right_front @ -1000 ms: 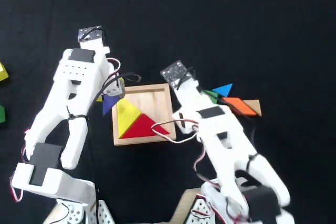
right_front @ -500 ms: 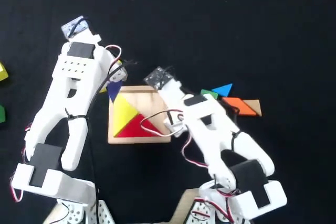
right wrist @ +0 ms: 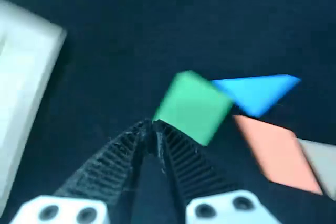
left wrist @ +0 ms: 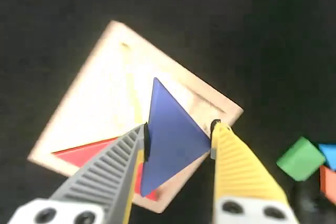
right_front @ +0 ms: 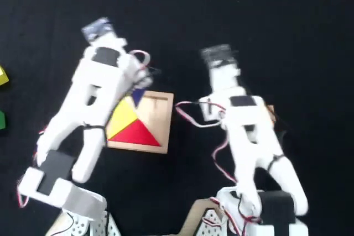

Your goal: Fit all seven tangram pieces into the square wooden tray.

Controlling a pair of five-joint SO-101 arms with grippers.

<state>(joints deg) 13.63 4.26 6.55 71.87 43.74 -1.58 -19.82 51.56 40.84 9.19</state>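
Observation:
The square wooden tray [right_front: 157,115] lies turned at an angle, with a yellow triangle [right_front: 123,117] and a red triangle [right_front: 135,135] inside it. My left gripper [left wrist: 178,129] is shut on a dark blue triangle [left wrist: 170,140], held just above the tray [left wrist: 110,87] toward its far side. In the high view the blue triangle [right_front: 138,96] hangs at the tray's far edge. My right gripper [right wrist: 156,128] is shut and empty, its tips next to a green square [right wrist: 193,107]. A light blue triangle [right wrist: 257,92] and an orange parallelogram [right wrist: 275,153] lie just beyond.
The right arm [right_front: 243,114] covers the loose pieces to the tray's right. A pale wooden block [right wrist: 321,165] sits beside the orange piece. A yellow object [right_front: 3,75] and a green one [right_front: 1,120] lie at the table's left edge. The table is black cloth.
The right arm swung from the tray's right edge over to the loose pieces. The tray shifted left and turned. The left arm carried the blue triangle to the right, over the tray.

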